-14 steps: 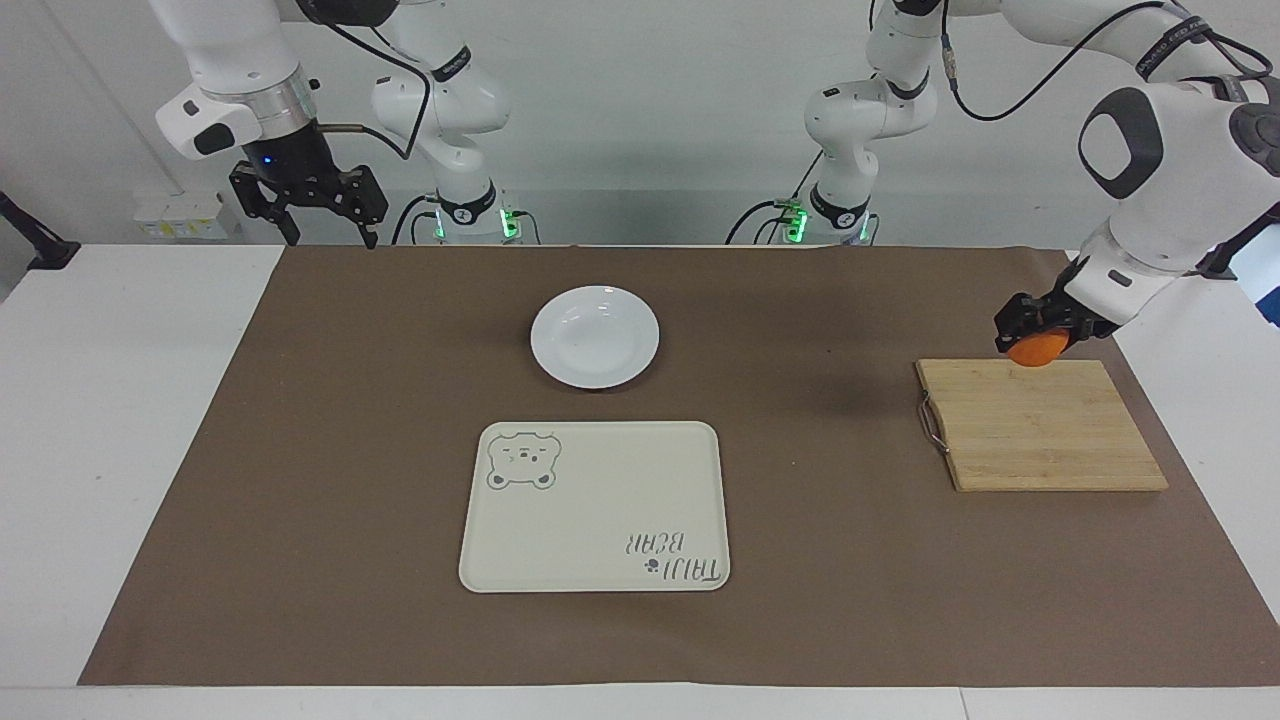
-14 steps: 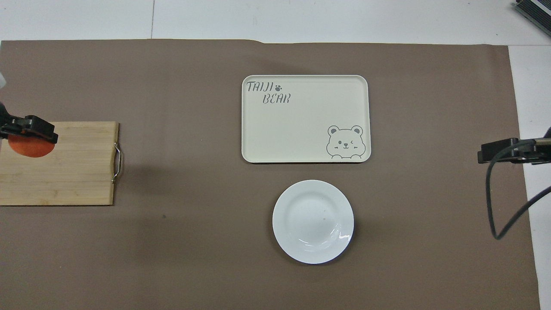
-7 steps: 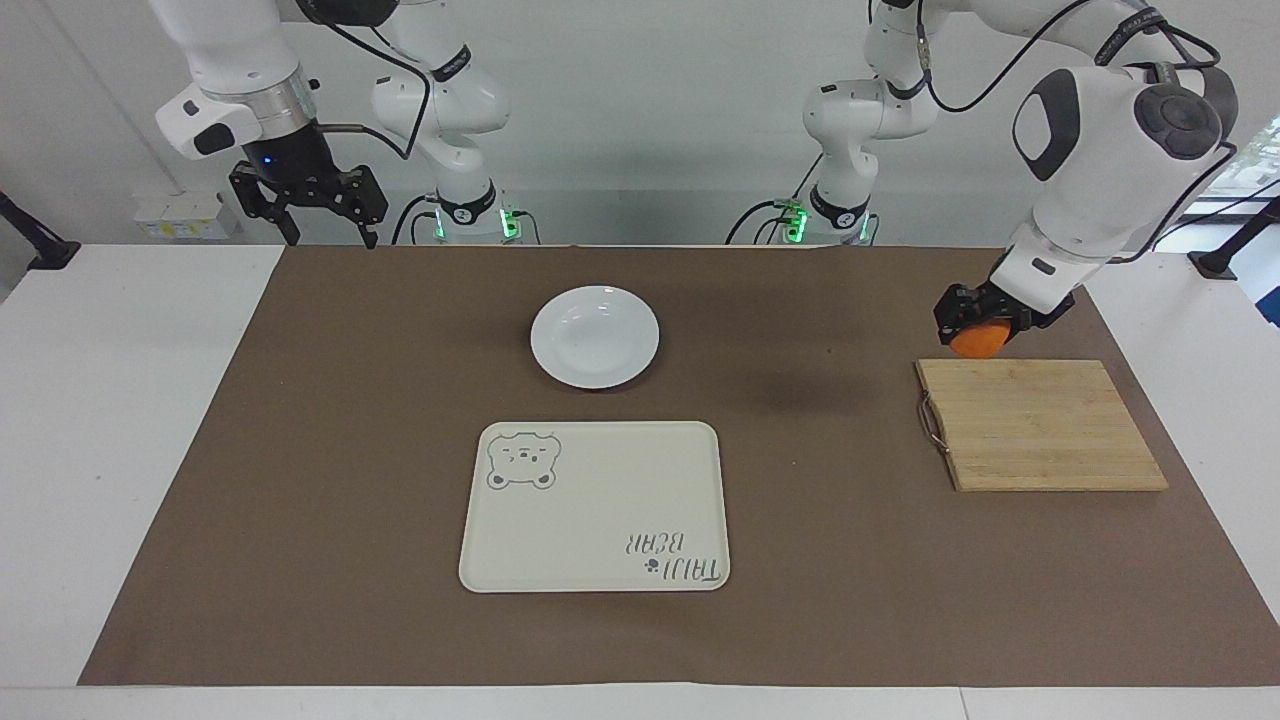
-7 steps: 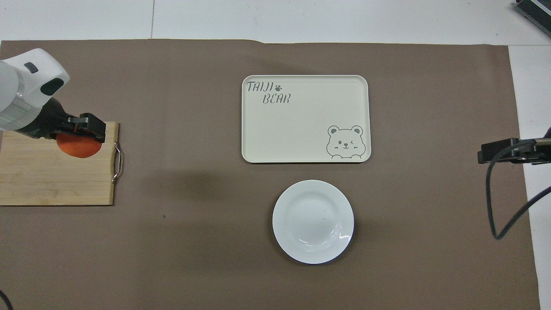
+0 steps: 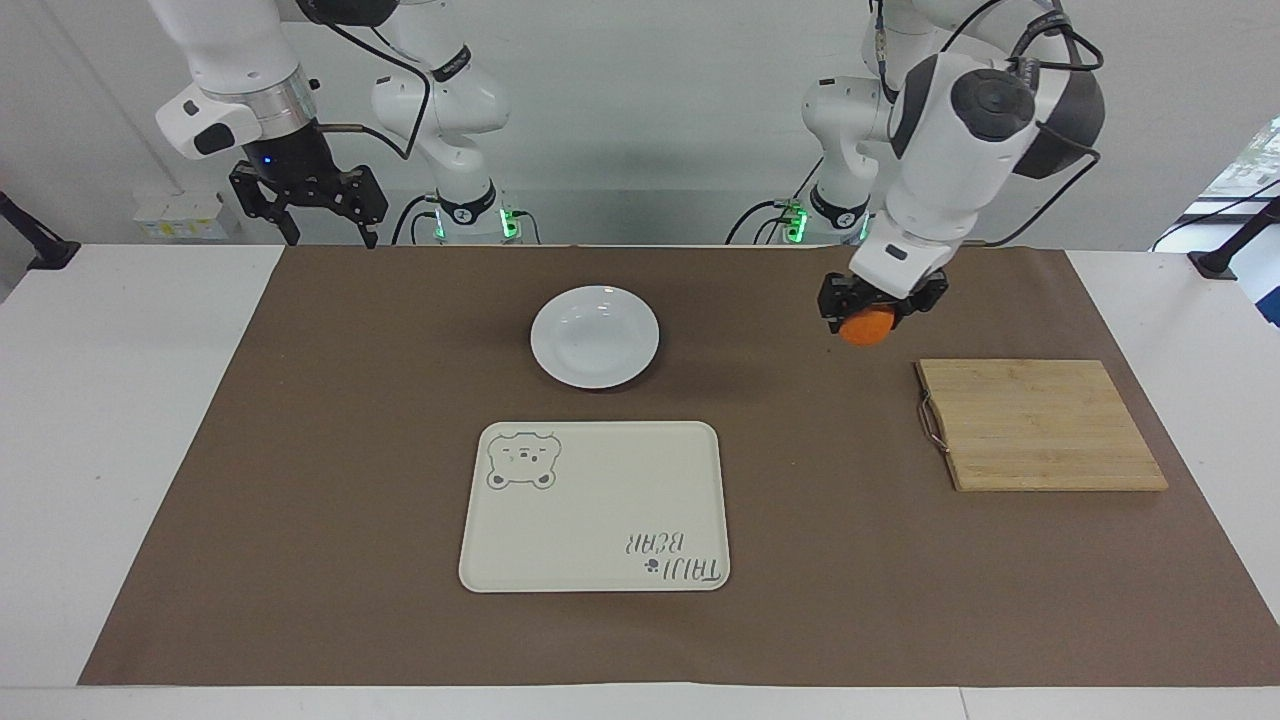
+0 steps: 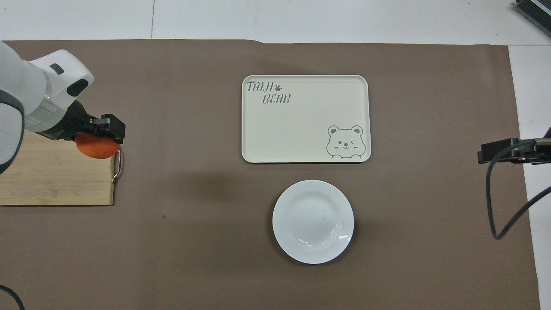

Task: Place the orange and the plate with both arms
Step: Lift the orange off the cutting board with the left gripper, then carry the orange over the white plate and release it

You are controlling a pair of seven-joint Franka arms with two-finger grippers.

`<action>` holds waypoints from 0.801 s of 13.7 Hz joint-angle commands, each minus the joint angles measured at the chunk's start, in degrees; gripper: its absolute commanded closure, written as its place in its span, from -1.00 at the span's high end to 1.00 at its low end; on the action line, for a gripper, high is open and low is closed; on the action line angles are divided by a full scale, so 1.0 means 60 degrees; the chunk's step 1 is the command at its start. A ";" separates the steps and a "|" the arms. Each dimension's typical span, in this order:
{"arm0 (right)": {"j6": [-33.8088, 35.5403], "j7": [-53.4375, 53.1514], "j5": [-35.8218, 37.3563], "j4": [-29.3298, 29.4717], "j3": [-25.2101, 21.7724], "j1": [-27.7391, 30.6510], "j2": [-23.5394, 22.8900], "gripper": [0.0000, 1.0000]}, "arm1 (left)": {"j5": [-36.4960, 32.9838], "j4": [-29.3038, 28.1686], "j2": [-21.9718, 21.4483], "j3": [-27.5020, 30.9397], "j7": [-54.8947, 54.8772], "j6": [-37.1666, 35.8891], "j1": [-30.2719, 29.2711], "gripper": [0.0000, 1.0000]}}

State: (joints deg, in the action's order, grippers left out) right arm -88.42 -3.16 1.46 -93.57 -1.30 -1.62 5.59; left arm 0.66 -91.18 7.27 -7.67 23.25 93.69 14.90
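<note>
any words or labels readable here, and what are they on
"TAIJI BEAR", with a paw print after TAIJI: printed on the cream tray, in the corner diagonal to its winking bear drawing.
Ring labels on the arm bases near the green lights: too small to read.
Nothing readable on the plate, the cutting board or the orange.
</note>
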 commanded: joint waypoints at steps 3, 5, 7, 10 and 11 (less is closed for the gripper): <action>0.0058 0.0073 0.0109 -0.0152 0.0085 0.0109 0.0181 1.00 | 0.0241 -0.0535 0.0003 0.0164 0.1922 0.0906 0.1702 -1.00; 0.0058 0.0073 0.0109 -0.0152 0.0085 0.0109 0.0181 1.00 | 0.0241 -0.0624 0.0382 0.0164 0.2742 0.1302 0.2376 -1.00; 0.0058 0.0073 0.0109 -0.0152 0.0071 0.0109 0.0181 1.00 | 0.0241 -0.0827 0.0822 0.0164 0.3547 0.2177 0.3065 -1.00; 0.0058 0.0073 0.0109 -0.0153 0.0085 0.0109 0.0181 1.00 | 0.0431 -0.1355 0.1115 0.0164 0.4063 0.3308 0.3753 -1.00; 0.0058 0.0073 0.0109 -0.0152 0.0085 0.0109 0.0181 1.00 | 0.0446 -0.1429 0.1248 0.0164 0.4253 0.3673 0.3945 -1.00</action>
State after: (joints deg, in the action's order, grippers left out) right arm -88.42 -3.16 1.46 -93.57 -1.30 -1.62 5.59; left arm 2.23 -97.84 14.55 -7.80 46.92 111.91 36.18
